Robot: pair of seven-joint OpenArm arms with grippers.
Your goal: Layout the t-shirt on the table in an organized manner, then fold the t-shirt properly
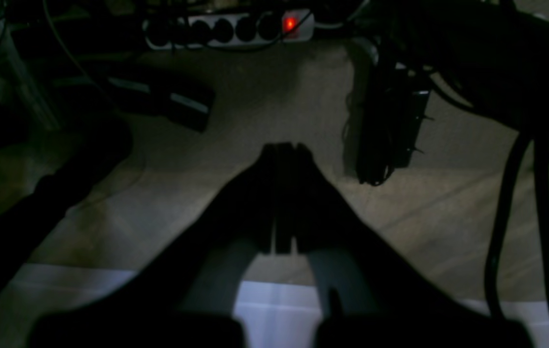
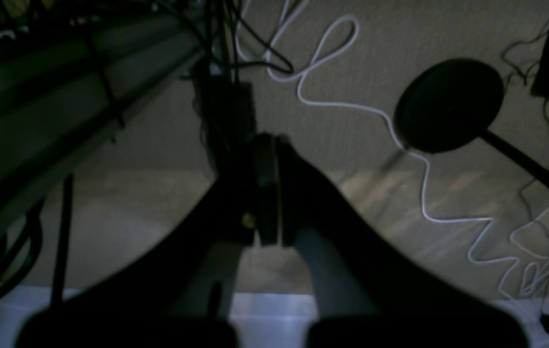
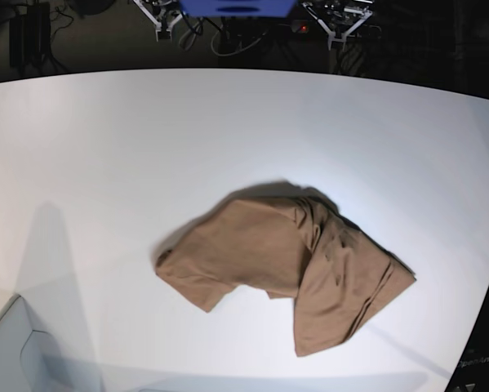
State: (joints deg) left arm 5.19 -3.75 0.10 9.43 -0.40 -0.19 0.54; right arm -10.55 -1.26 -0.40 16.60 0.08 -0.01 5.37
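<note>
Lying crumpled on the table (image 3: pixel 105 139), the t-shirt (image 3: pixel 285 265) sits right of centre in the base view and toward the near edge, well apart from both arms. Its long axis runs on a diagonal, from a bunched end at the left (image 3: pixel 175 265) down to a squarer end at the lower right (image 3: pixel 366 298), with folds doubled over through the middle; no neck label shows.

Both arms are parked beyond the far edge of the table. The left pincer (image 1: pixel 284 147) is clenched, its jaws pressed together and grasping nothing, and it points down at the carpeted floor (image 1: pixel 255 121) near a power strip (image 1: pixel 228 29). The right pincer (image 2: pixel 269 140) is likewise clenched and empty, over floor crossed by a white cable (image 2: pixel 424 159) and beside a round dark stand base (image 2: pixel 448 104). Neither wrist view shows any cloth, only a pale strip of table at the bottom.

The relation that matters is side: the shirt lies on the base view's right, which is the right arm's side, so that arm looks the nearer one to reach first. The right arm would have to cross more open table to take the bunched left end. Laying out has not begun, and either pincer would need to spread its jaws before touching cloth.
</note>
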